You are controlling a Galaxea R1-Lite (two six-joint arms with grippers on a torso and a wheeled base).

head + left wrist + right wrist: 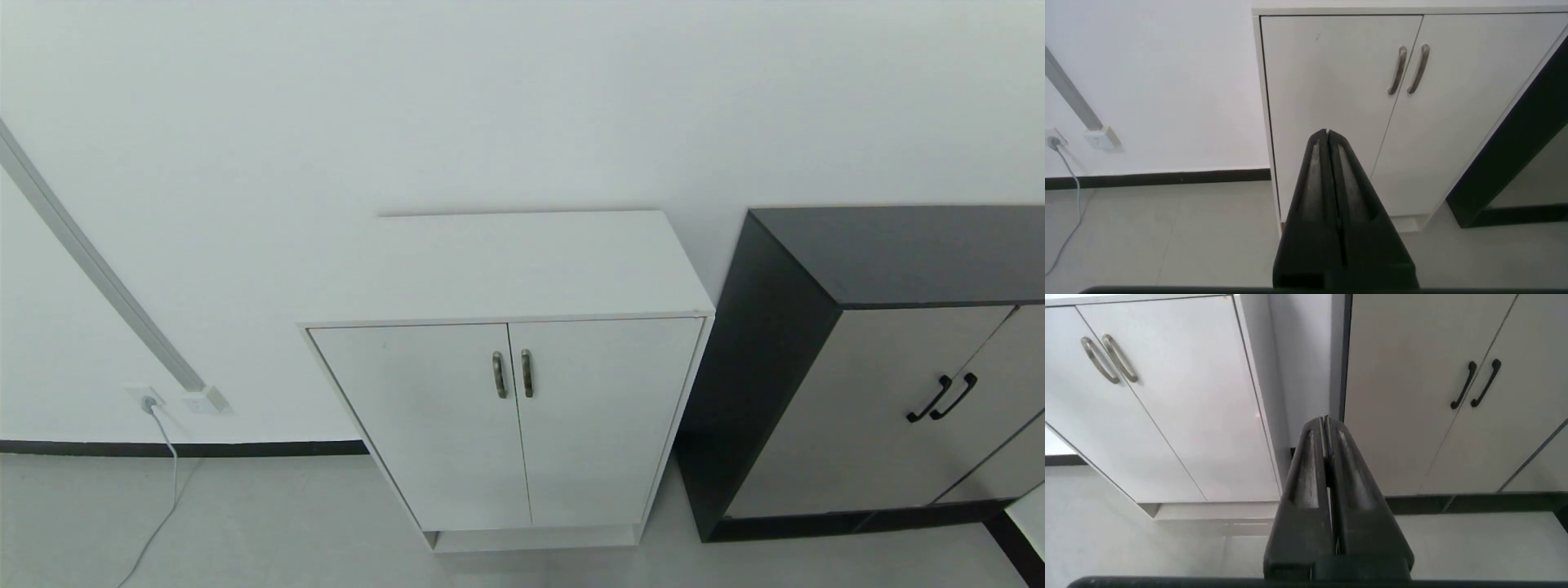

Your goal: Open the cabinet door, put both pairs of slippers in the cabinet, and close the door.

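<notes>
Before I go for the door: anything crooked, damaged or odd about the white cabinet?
Nothing stands out. The white cabinet has both doors shut and flush, its two handles upright and parallel. The dark cabinet beside it is shut too.

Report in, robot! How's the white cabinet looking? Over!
Left tool shut, empty. Right tool shut, empty. White cabinet doors both closed, handles untouched. Dark cabinet beside it, not in the way.

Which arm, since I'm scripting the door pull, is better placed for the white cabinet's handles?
Left, probably. The left tool faces the closed doors of the white cabinet, its handles just aside; the right tool faces the gap beside the dark cabinet. Both tools are shut.
</notes>
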